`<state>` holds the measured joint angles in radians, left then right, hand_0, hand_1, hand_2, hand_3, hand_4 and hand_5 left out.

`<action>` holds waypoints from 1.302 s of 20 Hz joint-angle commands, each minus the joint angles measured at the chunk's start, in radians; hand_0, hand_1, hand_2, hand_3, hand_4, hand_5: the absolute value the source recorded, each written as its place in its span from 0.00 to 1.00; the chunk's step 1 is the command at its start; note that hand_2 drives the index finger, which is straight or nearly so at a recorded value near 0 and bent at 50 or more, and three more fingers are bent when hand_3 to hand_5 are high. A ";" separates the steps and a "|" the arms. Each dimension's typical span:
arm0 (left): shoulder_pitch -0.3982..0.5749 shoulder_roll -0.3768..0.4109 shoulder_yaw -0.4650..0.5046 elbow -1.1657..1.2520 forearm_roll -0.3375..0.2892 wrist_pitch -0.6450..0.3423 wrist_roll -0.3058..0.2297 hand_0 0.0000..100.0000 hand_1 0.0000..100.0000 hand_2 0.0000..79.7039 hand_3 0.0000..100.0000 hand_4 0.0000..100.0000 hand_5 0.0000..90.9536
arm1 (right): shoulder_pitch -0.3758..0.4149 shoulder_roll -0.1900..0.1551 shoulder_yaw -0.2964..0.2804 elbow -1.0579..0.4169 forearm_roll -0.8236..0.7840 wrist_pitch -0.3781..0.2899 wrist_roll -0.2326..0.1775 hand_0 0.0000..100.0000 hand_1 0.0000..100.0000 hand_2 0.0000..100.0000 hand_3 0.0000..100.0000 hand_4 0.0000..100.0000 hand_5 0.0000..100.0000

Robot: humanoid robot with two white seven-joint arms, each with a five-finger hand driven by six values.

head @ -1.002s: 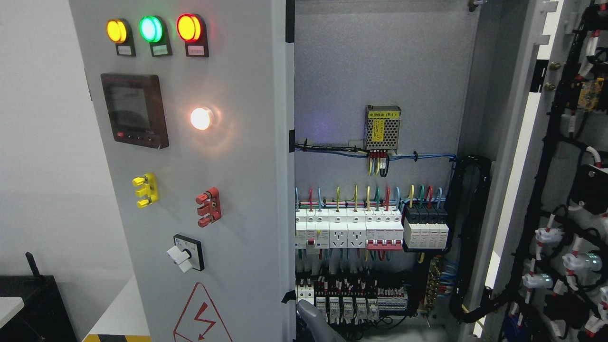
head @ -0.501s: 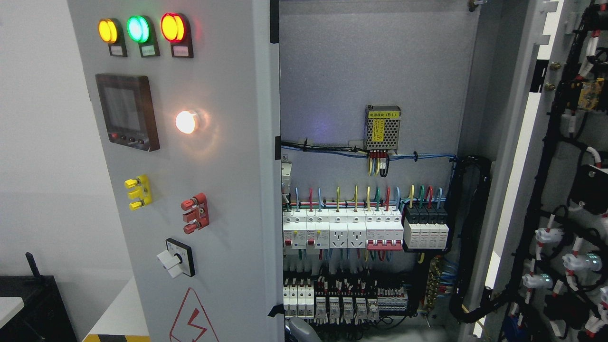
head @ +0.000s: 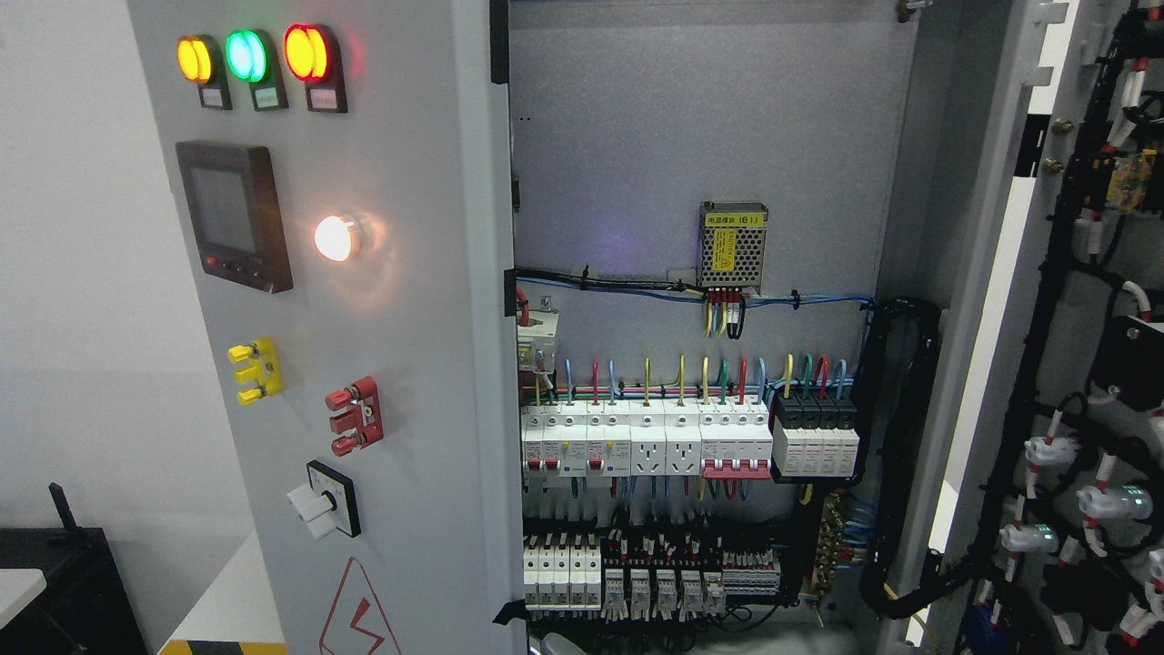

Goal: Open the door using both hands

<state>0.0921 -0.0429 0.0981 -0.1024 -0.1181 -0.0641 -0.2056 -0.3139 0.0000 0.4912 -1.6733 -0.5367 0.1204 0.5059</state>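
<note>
The cabinet's left door (head: 409,364) is grey and stands swung out to the left. It carries yellow, green and red lamps (head: 247,56), a dark display (head: 235,216), a lit white lamp (head: 333,237) and a rotary switch (head: 320,499). The right door (head: 1073,346) stands wide open at the right, its wired inner side showing. A sliver of a grey hand (head: 548,647) shows at the bottom edge, just inside the left door's edge. Which arm it belongs to is hidden.
Inside the cabinet (head: 691,136) are rows of breakers (head: 637,441), a small power supply (head: 732,244) and a black cable bundle (head: 896,455). A white wall is at the left, with a black box (head: 64,591) at the lower left.
The left door has swung further open to the left, uncovering more breakers. The grey hand has sunk almost out of the picture at the bottom.
</note>
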 commanded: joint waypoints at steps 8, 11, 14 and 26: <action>0.000 0.000 0.000 0.000 0.000 0.000 0.000 0.00 0.00 0.00 0.00 0.03 0.00 | 0.015 -0.020 0.069 -0.040 0.000 0.002 0.002 0.23 0.00 0.00 0.00 0.00 0.00; 0.000 0.000 0.000 0.000 0.000 0.000 0.000 0.00 0.00 0.00 0.00 0.03 0.00 | 0.013 -0.020 0.079 -0.042 0.000 0.002 0.020 0.23 0.00 0.00 0.00 0.00 0.00; 0.000 0.000 0.000 0.001 0.000 0.000 0.000 0.00 0.00 0.00 0.00 0.03 0.00 | 0.015 -0.020 0.084 -0.046 0.000 0.002 0.031 0.23 0.00 0.00 0.00 0.00 0.00; 0.000 0.000 0.000 0.000 0.000 0.000 0.000 0.00 0.00 0.00 0.00 0.03 0.00 | 0.013 -0.020 0.127 -0.046 0.001 0.004 0.042 0.23 0.00 0.00 0.00 0.00 0.00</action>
<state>0.0920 -0.0429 0.0982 -0.1022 -0.1182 -0.0640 -0.2056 -0.2996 0.0000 0.5809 -1.7136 -0.5361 0.1242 0.5484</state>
